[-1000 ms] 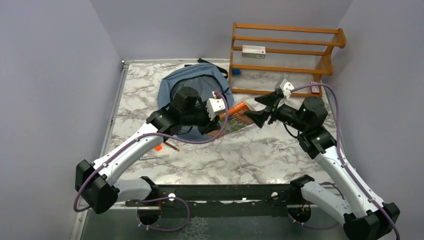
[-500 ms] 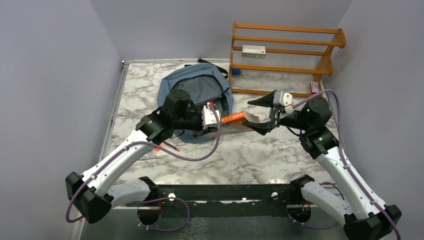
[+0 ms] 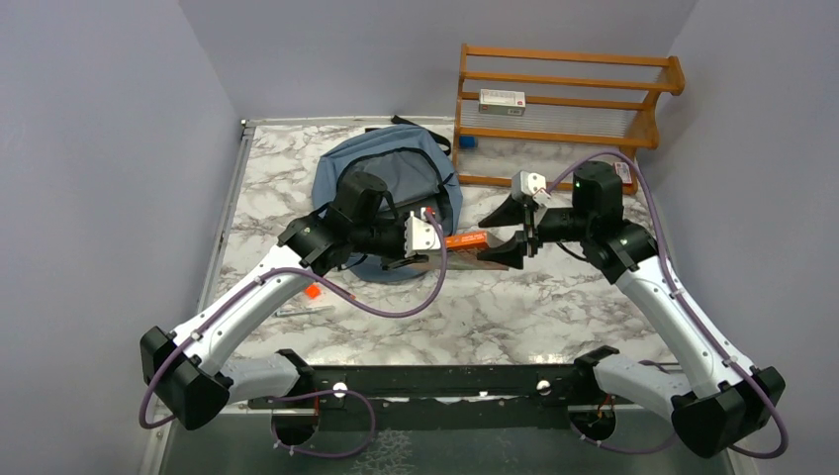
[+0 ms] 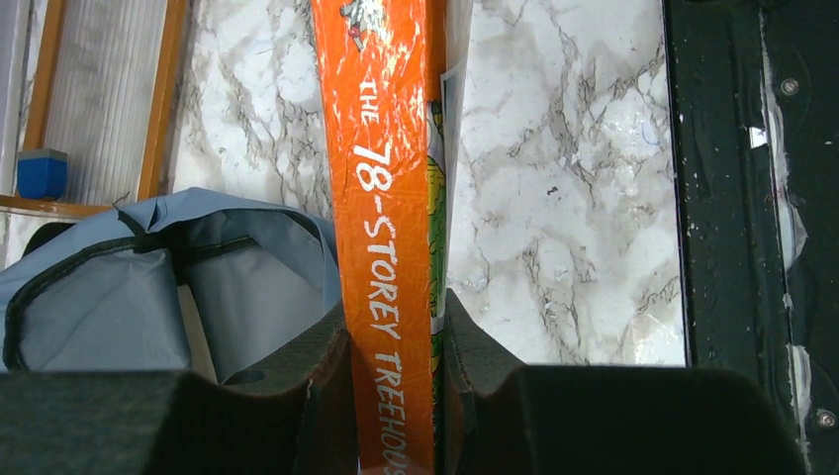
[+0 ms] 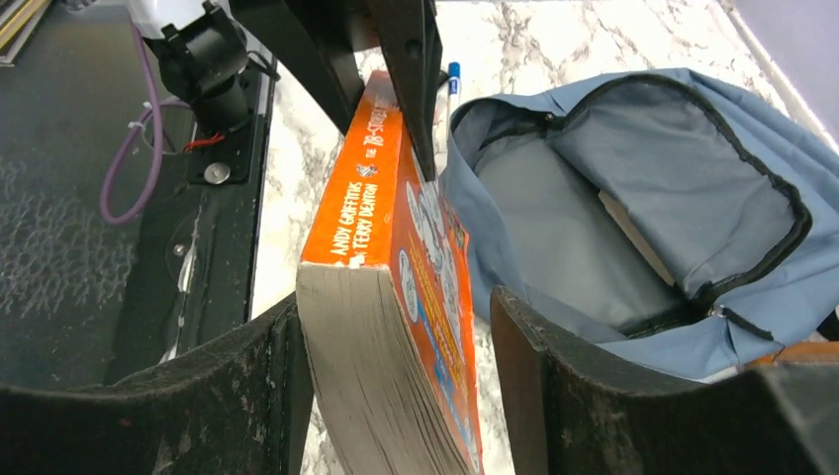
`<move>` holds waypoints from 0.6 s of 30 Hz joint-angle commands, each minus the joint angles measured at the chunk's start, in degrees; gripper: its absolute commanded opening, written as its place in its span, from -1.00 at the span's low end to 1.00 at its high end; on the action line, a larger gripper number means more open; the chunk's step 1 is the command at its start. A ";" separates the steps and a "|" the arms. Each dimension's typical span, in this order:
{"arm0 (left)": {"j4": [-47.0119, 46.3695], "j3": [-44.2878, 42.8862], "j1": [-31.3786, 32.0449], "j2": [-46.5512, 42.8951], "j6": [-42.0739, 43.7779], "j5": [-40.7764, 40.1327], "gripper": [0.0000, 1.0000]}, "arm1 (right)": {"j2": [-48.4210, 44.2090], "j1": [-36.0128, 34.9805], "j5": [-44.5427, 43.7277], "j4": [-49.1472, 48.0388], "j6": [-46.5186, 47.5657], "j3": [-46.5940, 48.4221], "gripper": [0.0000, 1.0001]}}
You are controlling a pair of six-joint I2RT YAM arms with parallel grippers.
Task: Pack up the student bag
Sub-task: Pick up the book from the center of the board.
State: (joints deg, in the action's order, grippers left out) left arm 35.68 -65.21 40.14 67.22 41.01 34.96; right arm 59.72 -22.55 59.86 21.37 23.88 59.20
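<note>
The student bag (image 3: 391, 168) lies unzipped at the back of the table, and its grey lining shows in the right wrist view (image 5: 633, 198) and the left wrist view (image 4: 148, 297). An orange paperback book (image 3: 465, 240) stands on edge in front of its mouth. My left gripper (image 3: 433, 249) is shut on one end of the book, both fingers pressed to the two covers. At the other end, my right gripper (image 3: 503, 236) straddles the book (image 5: 396, 297), open, with a gap at the cover side (image 5: 394, 302).
A wooden shelf rack (image 3: 564, 109) stands at the back right with a small box (image 3: 502, 99) on it. A blue-capped pen (image 5: 452, 79) lies by the bag. An orange marker (image 3: 315, 292) lies near my left arm. A black rail (image 3: 435, 381) runs along the near edge.
The right gripper swung left and came around the free end of the book, its jaws narrowing. The left gripper kept its hold and turned the book from flat onto its edge.
</note>
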 commanded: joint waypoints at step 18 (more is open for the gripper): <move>-2.46 -9.30 0.28 4.44 1.70 3.32 -1.00 | 2.27 -0.08 -1.85 3.67 3.28 -1.50 -0.24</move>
State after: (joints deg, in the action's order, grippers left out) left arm 36.23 -71.22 40.23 71.81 42.37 35.27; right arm 62.11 -22.55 58.08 25.17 27.22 58.11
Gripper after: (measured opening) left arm 0.275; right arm 0.440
